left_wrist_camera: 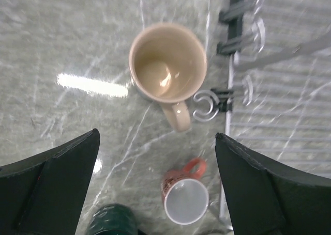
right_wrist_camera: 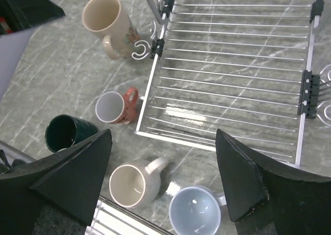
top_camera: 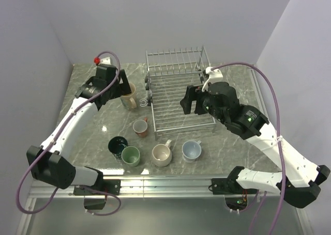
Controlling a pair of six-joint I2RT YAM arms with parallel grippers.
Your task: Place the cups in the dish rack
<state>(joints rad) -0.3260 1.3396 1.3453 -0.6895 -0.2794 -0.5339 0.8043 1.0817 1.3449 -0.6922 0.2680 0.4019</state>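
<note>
Several cups stand on the marble table, none in the dish rack (top_camera: 181, 127). Left of the rack are the tall cream cup (top_camera: 128, 95) and the small reddish-brown cup (top_camera: 140, 127). In front of it stand the dark teal (top_camera: 118, 144), light green (top_camera: 131, 155), beige (top_camera: 162, 154) and pale blue (top_camera: 191, 150) cups. My left gripper (left_wrist_camera: 156, 137) hangs open just above the cream cup (left_wrist_camera: 168, 63), with the reddish-brown cup (left_wrist_camera: 185, 193) between its fingers lower in that view. High over the rack's (right_wrist_camera: 148, 90) front edge, my right gripper (right_wrist_camera: 163, 134) is open, the beige (right_wrist_camera: 133, 183) and blue (right_wrist_camera: 196, 212) cups below it.
White walls close in the table at the back and both sides. Small wire hooks on black clips (left_wrist_camera: 223, 98) stick out from the rack's left rim, close to the cream cup's handle. A metal rail (top_camera: 165, 183) runs along the near table edge.
</note>
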